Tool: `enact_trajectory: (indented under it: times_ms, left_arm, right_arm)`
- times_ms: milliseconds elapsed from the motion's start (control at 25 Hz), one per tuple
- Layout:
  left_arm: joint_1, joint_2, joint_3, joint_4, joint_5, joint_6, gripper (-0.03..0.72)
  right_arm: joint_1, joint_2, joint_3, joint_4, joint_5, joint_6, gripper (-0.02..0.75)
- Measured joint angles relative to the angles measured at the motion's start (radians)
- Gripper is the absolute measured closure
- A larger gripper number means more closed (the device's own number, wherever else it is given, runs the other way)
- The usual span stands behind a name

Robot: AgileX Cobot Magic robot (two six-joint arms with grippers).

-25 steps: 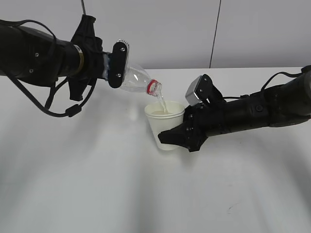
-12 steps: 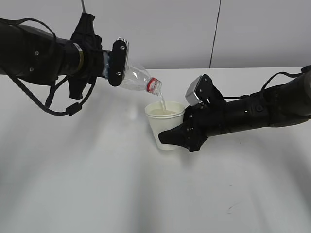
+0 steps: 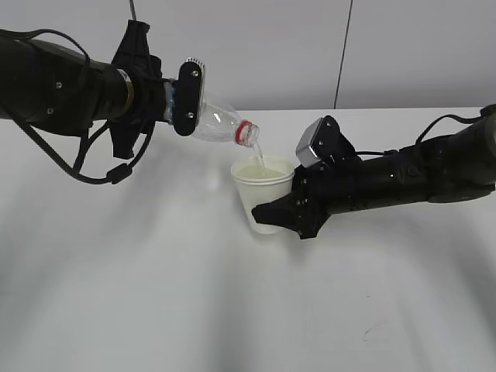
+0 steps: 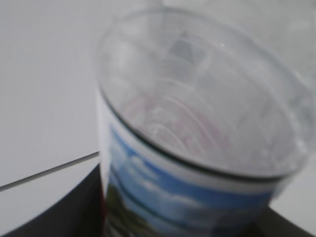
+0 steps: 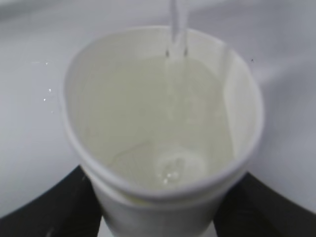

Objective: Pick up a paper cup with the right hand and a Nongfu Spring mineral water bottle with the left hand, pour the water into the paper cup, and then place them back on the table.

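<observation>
My left gripper (image 3: 180, 99) is shut on the clear Nongfu Spring bottle (image 3: 218, 125), held tilted with its red neck ring down to the right, above the paper cup (image 3: 263, 195). A thin stream of water falls from the mouth into the cup. The left wrist view shows the bottle's base and blue-green label (image 4: 197, 148) up close, with black fingers in the lower corners. My right gripper (image 3: 280, 214) is shut on the cream-white cup and holds it just above the white table (image 3: 155, 294). The right wrist view shows the cup (image 5: 163, 128) nearly full, with black fingers on both sides.
A plain light wall with a dark vertical line (image 3: 341, 54) stands behind the table's far edge. Faint dark scuff marks (image 3: 370, 332) lie on the table at the front right.
The bottle has hardly moved. The cup has hardly moved and its water level is higher.
</observation>
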Motion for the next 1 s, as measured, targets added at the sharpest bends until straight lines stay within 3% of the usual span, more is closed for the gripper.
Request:
enact_trajectory:
  times_ms: [280,400,640,920,1000]
  left_arm:
    - [0.000,0.000,-0.001,-0.097,-0.035,-0.039,0.330]
    - [0.000,0.000,-0.001,-0.119,-0.057,-0.117,0.330]
    - [0.025,0.000,-0.001,-0.141,-0.137,-0.385,0.330]
    - [0.116,0.001,-0.001,-0.206,-0.399,-0.786,0.330]
    - [0.148,0.011,-0.001,-0.249,-0.465,-0.845,0.330]
  right_arm:
    - [-0.016,-0.023,0.000,0.113,0.004,-0.083,0.300]
    - [-0.023,-0.037,0.000,0.123,0.015,-0.090,0.300]
    - [-0.026,-0.039,0.000,0.176,0.034,-0.123,0.300]
    - [-0.026,-0.039,0.000,0.472,0.038,-0.283,0.300]
    - [-0.026,-0.039,0.000,0.533,0.040,-0.335,0.300]
